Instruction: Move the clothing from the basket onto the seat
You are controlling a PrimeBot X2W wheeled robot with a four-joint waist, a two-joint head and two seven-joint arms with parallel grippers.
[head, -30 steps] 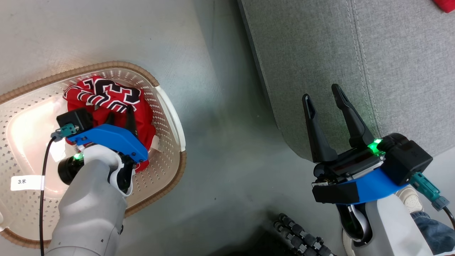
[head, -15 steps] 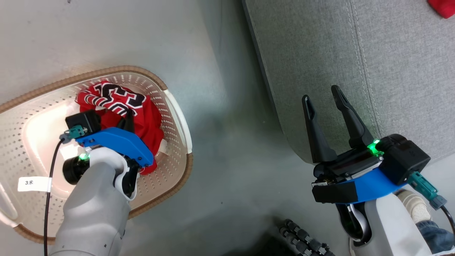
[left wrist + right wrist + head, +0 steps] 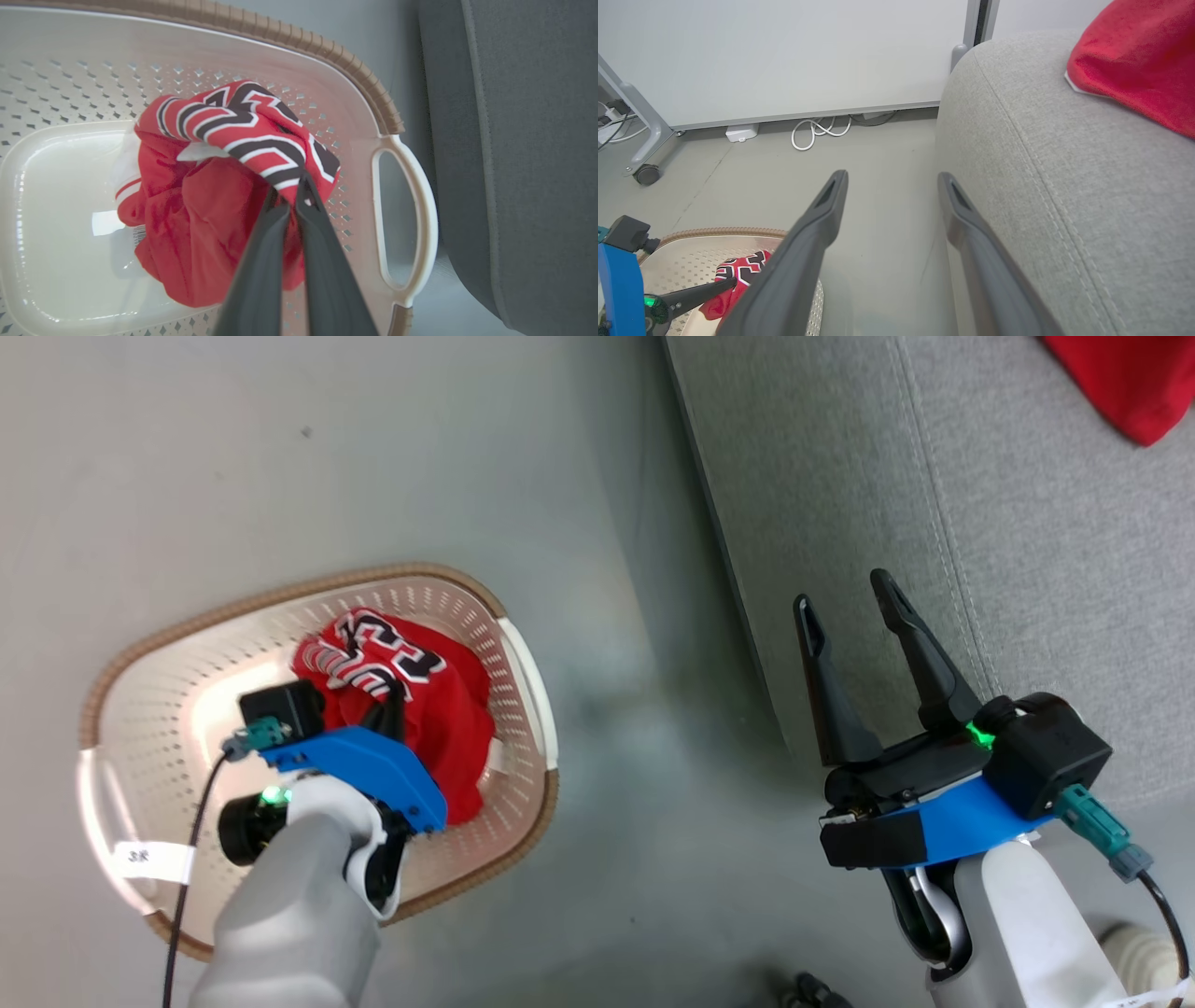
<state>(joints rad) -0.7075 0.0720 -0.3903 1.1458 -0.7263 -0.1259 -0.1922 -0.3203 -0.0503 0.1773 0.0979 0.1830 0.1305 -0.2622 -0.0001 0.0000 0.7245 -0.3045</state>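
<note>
1. While it lies bunched in the basket (image 3: 84,79), left of frame, the numbered red garment (image 3: 243,126) is now clamped by the left gripper (image 3: 289,198), whose fingers stood apart a second ago: grasp made, lift pending.
2. The second red garment (image 3: 1116,378), upper right, already rests on the seat (image 3: 840,485).
3. The right gripper (image 3: 854,593), lower right, gapes empty.

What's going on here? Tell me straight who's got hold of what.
The robot is moving clothing out of the basket onto the grey seat. Its left tool is shut on the red numbered jersey, which sits bunched inside the basket. The right tool hangs open and empty at the seat's edge. Another red garment already lies on the seat.
</note>
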